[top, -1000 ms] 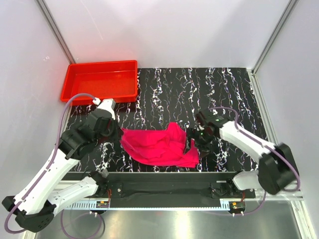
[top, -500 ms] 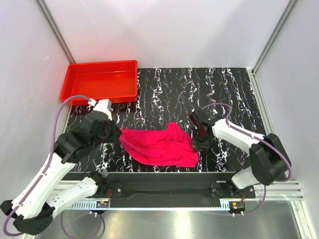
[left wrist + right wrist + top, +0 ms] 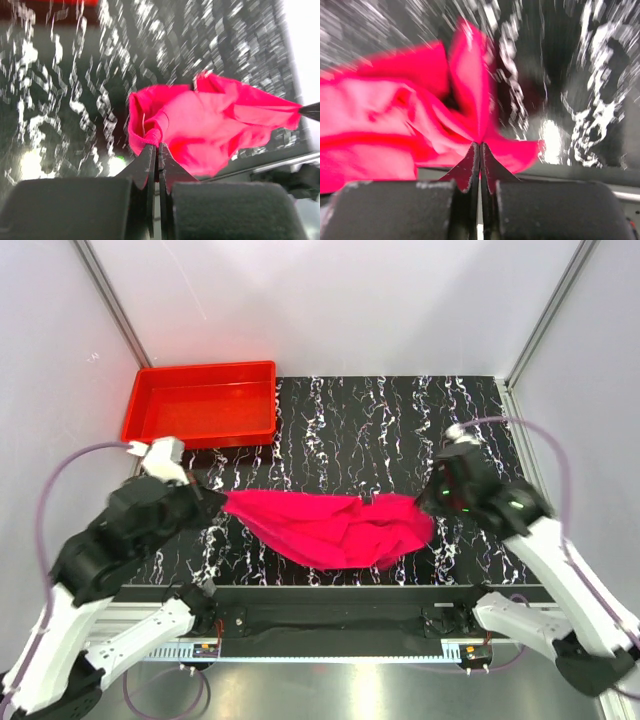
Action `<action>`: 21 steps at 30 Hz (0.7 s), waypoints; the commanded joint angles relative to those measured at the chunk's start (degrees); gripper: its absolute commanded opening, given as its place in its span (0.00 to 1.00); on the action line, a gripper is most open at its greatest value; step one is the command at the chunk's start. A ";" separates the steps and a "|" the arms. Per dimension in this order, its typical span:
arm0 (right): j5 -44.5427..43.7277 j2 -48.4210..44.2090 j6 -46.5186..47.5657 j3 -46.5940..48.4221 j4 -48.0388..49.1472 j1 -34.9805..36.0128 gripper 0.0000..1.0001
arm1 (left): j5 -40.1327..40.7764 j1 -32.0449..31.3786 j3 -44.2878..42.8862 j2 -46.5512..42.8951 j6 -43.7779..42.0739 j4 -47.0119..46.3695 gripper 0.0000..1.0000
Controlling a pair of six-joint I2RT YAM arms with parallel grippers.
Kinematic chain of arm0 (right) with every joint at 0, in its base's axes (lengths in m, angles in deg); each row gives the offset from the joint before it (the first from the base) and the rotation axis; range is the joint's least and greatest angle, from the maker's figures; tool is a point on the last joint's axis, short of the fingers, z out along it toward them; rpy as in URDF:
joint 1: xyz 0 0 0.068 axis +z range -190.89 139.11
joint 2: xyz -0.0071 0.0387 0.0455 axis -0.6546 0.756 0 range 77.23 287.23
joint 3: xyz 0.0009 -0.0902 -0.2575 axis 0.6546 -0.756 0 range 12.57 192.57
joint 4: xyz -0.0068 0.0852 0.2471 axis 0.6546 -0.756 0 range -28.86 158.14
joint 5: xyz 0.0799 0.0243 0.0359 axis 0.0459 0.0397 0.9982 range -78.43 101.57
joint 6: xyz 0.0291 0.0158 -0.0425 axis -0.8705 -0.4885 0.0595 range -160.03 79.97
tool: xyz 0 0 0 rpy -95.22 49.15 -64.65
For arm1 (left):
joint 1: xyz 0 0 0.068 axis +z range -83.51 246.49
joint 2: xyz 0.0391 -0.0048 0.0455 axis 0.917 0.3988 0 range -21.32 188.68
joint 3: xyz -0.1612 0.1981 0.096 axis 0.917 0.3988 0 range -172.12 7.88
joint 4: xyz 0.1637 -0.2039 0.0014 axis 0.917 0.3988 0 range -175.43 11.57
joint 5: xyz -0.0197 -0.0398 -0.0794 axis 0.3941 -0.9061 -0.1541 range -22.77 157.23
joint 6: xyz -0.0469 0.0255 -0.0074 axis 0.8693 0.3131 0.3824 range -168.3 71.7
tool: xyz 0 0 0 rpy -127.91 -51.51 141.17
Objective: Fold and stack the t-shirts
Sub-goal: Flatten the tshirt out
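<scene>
One bright magenta-pink t-shirt (image 3: 325,525) hangs stretched between both arms above the near part of the black marbled table. My left gripper (image 3: 221,502) is shut on the shirt's left end; in the left wrist view the cloth (image 3: 210,125) bunches at the gripper's (image 3: 157,146) closed tips. My right gripper (image 3: 428,510) is shut on the right end, and in the right wrist view the shirt (image 3: 390,125) fans out leftward from the pinched tips of that gripper (image 3: 480,145). The middle of the shirt sags in loose folds.
A rigid red tray (image 3: 262,426) stands at the back left of the table (image 3: 400,430), beside the left wall. White walls close in the left, back and right sides. A metal rail (image 3: 330,612) runs along the near edge.
The right gripper has shut on the shirt's right end. Both arms have lifted and drawn apart, stretching the crumpled shirt out wide above the table.
</scene>
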 commanded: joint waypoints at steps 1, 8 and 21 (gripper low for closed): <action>-9.39 -5.81 -1.22 14.42 -9.60 0.30 0.00 | 1.07 0.30 -7.51 -3.47 -2.98 -3.31 0.00; -12.40 -3.90 0.72 36.84 -16.38 0.30 0.00 | 5.98 0.30 -10.43 -6.55 -4.66 -1.47 0.00; -20.13 15.37 8.54 39.68 -1.27 -0.05 0.00 | 17.31 0.30 -1.01 4.09 1.41 -2.17 0.00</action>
